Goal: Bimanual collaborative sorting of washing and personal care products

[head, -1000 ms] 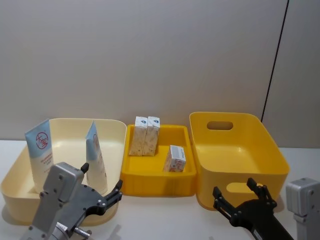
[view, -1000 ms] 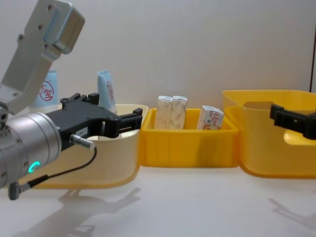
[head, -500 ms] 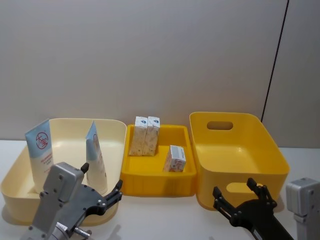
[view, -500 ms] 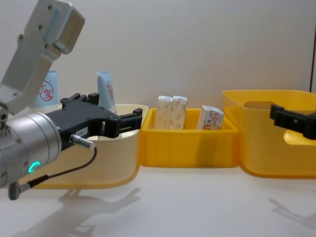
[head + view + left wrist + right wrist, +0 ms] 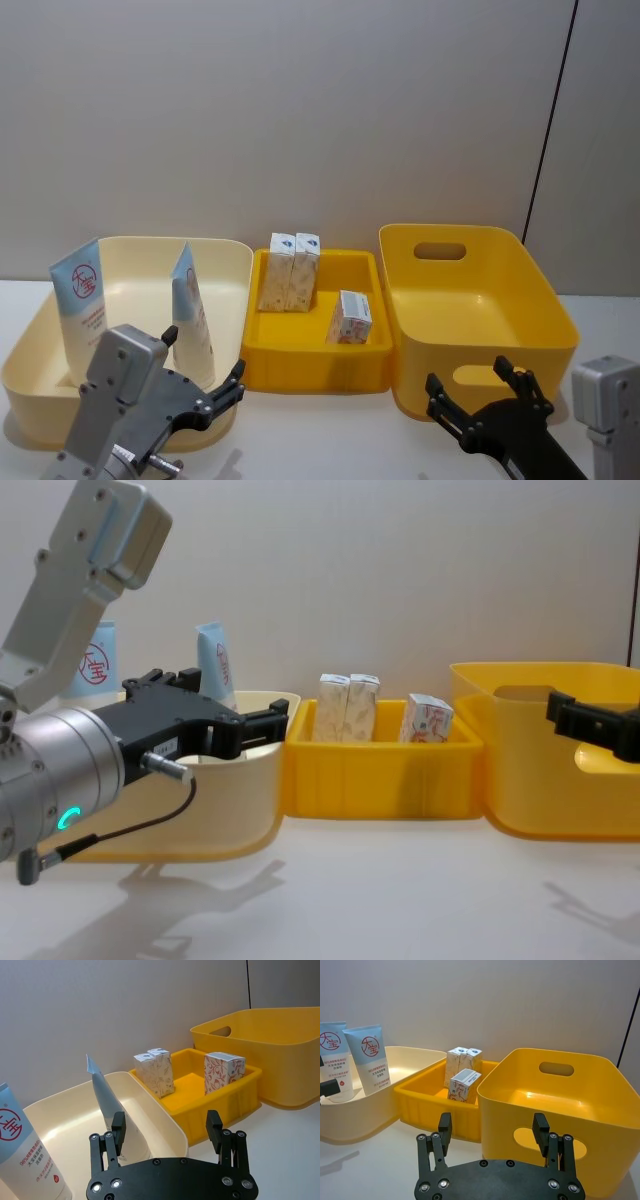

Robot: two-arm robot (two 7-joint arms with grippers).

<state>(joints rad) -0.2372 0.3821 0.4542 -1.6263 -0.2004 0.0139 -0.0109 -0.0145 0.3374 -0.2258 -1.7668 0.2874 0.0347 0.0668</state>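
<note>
Standing in cream bin (image 5: pixel 38 404), two tubes (image 5: pixel 82 300); three cartons (image 5: pixel 290 272) in yellow tray (image 5: pixel 315 372); left end effector (image 5: pixel 166 1120), right end effector (image 5: pixel 492 1121) agape.

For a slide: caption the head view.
Tubes in cream bin, cartons in small yellow bin, left gripper and right gripper open in front.

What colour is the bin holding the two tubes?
The bin is cream; the head view shows it best.
</note>
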